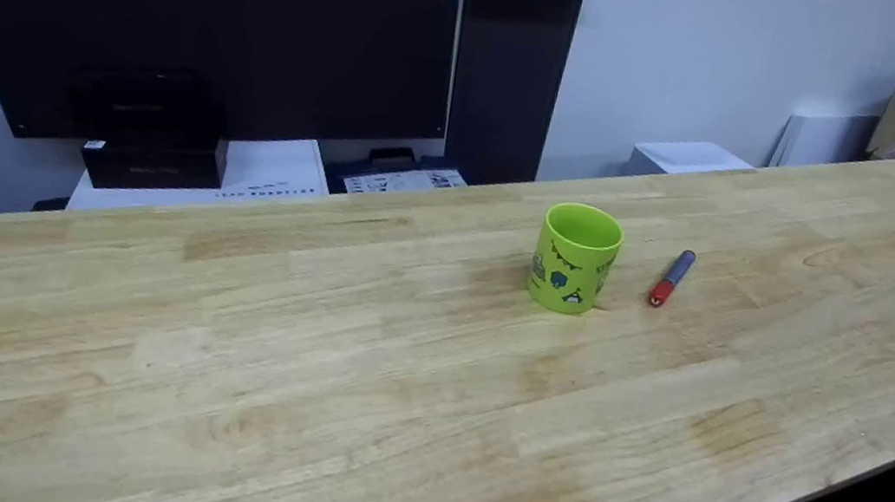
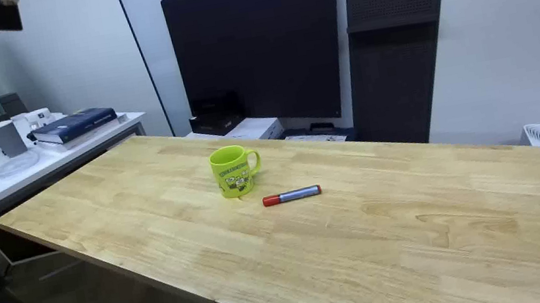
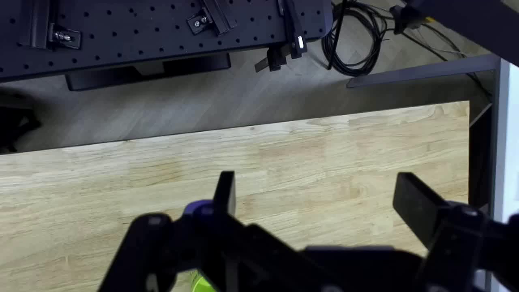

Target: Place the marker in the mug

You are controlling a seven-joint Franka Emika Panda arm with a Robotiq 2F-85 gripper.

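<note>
Marker (image 2: 292, 195) lying flat on the table (image 2: 424, 235), just beside the mug (image 2: 231, 175) but apart from it, red cap end nearer the mug. Mug upright, lime green, dark print on its side; handle (image 2: 256, 160) shows in an exterior view. Wrist view: gripper (image 3: 316, 192) with fingers (image 3: 417, 207) spread wide, table wood seen between them; sliver of mug at bottom edge, partly hidden behind the gripper.

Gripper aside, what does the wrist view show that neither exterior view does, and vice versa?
Only the wrist view: a coiled black cable on the floor. In both exterior views alone: the red-capped marker lying on the wooden table, and the large black panel behind. Shared: the wooden table and the lime-green mug, just a sliver in the wrist view.
</note>
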